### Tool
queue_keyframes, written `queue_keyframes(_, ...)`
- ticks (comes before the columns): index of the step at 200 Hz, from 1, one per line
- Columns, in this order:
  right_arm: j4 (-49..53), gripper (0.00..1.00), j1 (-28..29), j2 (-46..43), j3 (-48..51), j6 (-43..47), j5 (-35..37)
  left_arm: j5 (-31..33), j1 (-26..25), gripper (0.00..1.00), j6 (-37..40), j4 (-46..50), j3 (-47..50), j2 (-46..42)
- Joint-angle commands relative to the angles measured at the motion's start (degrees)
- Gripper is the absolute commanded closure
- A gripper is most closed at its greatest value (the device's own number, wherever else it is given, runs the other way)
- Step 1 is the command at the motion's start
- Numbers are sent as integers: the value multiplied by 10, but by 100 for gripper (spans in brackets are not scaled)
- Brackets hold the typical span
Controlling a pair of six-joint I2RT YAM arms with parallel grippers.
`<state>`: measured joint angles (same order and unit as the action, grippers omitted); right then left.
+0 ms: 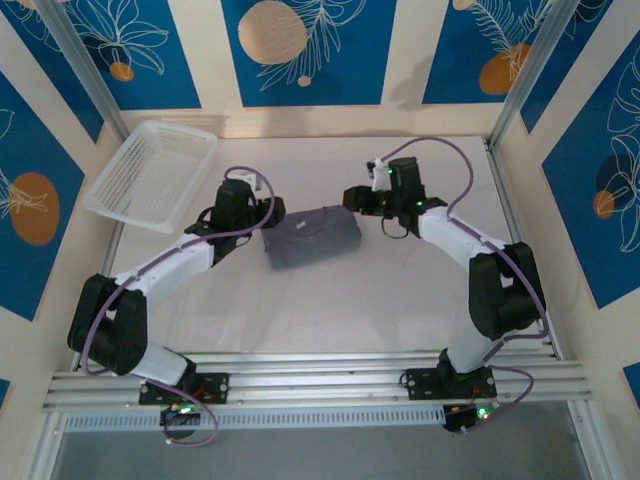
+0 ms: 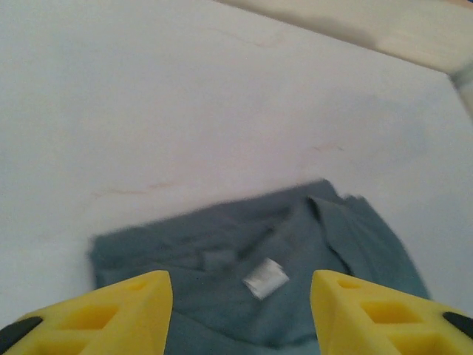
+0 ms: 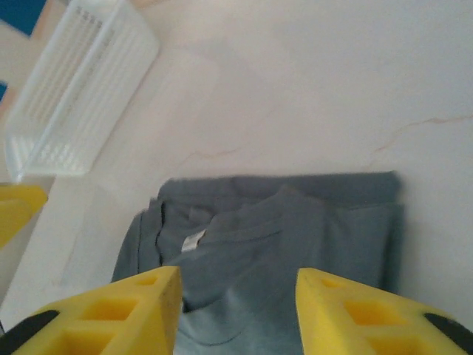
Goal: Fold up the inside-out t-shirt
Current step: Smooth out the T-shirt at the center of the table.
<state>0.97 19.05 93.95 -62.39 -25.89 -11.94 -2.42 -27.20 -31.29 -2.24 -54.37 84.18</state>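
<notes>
Bimanual station seen from above, with both wrist views. The inside-out t-shirt [image 1: 311, 236] lies folded into a compact, roughly rectangular slate-grey bundle near the middle of the white counter [image 1: 330, 310], between the two arms. Its long axis runs left to right, tilted slightly.

The left pincer [image 1: 258, 214] sits just beside the bundle's left end. In the left wrist view its yellow fingers [image 2: 111, 310] stand moderately apart, with nothing clamped between them. Through the gap the grey cloth shows, with the neckline and a small white label [image 2: 264, 278] facing up.

The right pincer [image 1: 362, 199] sits just beside the bundle's upper right corner. In the right wrist view its yellow fingers [image 3: 369, 310] are likewise parted to a middling width and grip nothing. The folded cloth lies below and beyond them, layered edges stacked along its far side and the same label visible beside the collar. Neither set of fingertips touches the fabric.

A white mesh basket [image 1: 150, 172] rests at the counter's far left corner, well apart from the shirt and tilted against the frame; it also appears at the upper left of the right wrist view. Blue panels with a leaf print [image 1: 300, 50] enclose the station.
</notes>
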Motion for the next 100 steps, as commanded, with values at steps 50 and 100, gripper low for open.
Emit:
queue_keyframes(50,2,65,34,90,60,-2,63,4,-33,49,-75,15,74,98)
queue_keyframes(100,41,52,-14,-71,72,-103,-2,-15,23,27,-61,70,74,-5)
